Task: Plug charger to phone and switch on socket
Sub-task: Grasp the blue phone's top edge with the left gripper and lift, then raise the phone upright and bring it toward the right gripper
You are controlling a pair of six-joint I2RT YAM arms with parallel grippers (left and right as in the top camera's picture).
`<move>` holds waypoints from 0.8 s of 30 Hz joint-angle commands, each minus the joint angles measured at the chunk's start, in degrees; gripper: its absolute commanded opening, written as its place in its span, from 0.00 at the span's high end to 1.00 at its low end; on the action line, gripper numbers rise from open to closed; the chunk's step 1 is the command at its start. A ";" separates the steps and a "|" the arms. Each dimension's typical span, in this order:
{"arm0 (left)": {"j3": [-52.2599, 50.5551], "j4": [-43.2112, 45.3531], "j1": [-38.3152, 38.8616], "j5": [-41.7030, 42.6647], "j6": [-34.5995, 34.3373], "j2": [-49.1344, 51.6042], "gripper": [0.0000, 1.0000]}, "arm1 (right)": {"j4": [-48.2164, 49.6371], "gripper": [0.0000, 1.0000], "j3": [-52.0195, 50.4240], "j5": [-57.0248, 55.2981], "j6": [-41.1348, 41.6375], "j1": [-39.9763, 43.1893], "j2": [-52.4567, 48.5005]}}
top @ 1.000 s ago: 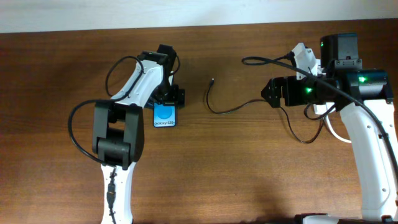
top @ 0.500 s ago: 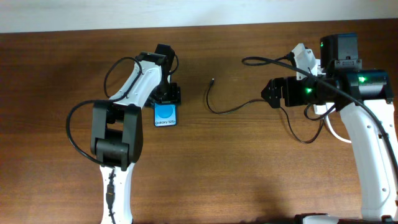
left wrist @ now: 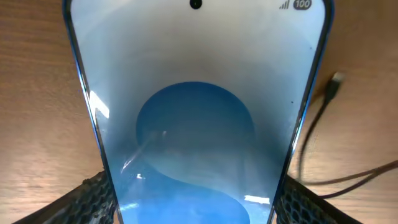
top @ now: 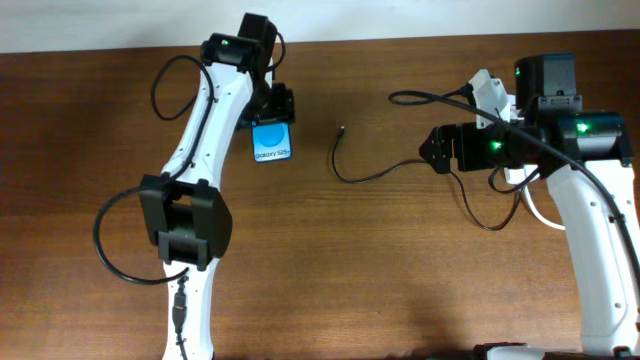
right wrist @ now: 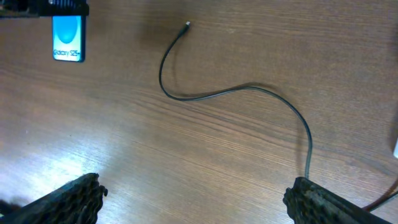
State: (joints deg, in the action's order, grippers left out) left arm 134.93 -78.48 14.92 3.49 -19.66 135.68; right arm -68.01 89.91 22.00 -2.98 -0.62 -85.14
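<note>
The phone (top: 272, 141), with its blue screen and "Galaxy S25" text, is held by my left gripper (top: 270, 108), which is shut on its edges. It fills the left wrist view (left wrist: 196, 124), with a finger at each lower side, and shows small in the right wrist view (right wrist: 68, 37). The charger (top: 370, 177) is a thin black cable curling on the table, its tiny plug (top: 343, 128) free to the right of the phone; it also shows in the wrist views (left wrist: 311, 137) (right wrist: 236, 90). My right gripper (top: 432, 148) (right wrist: 196, 205) is open and empty over the cable's far stretch. The socket (top: 516, 174) is mostly hidden under the right arm.
The brown wooden table (top: 330, 270) carries everything. A thick white cord (top: 540, 212) loops beside the right arm. The back edge of the table runs just behind the left gripper.
My left gripper has closed on the phone and lifted it off the table. The right arm and the cable have not moved.
</note>
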 commanded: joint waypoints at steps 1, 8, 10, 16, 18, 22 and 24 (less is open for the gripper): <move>1.86 -0.26 -0.46 4.74 -15.17 -0.59 1.00 | 1.22 0.02 0.81 2.03 6.71 0.26 0.00; 1.86 -0.02 -0.46 21.03 -23.43 -0.59 1.00 | 4.39 0.02 0.63 2.05 16.13 0.24 -0.63; 1.86 -0.02 -0.46 24.74 -23.43 -0.59 1.00 | 5.92 0.02 0.63 2.03 18.58 0.26 -0.63; 1.86 0.15 -0.46 29.94 -30.16 -0.59 1.00 | 6.54 0.02 0.63 1.84 23.47 0.26 -0.85; 1.86 0.15 -0.46 32.22 -30.29 -0.59 1.00 | 6.80 0.02 0.63 1.84 24.98 0.26 -1.49; 1.86 0.09 -0.46 37.86 -31.61 -0.59 1.00 | 7.48 0.02 0.63 4.09 26.25 0.24 -4.02; 1.86 -0.20 -0.44 37.90 -32.87 -0.59 1.00 | 7.82 0.02 0.63 5.05 26.27 0.24 -4.50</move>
State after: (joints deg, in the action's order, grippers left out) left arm 135.17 -78.48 14.92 37.12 -50.06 135.68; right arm -60.75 89.91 24.88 22.50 -0.62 -88.88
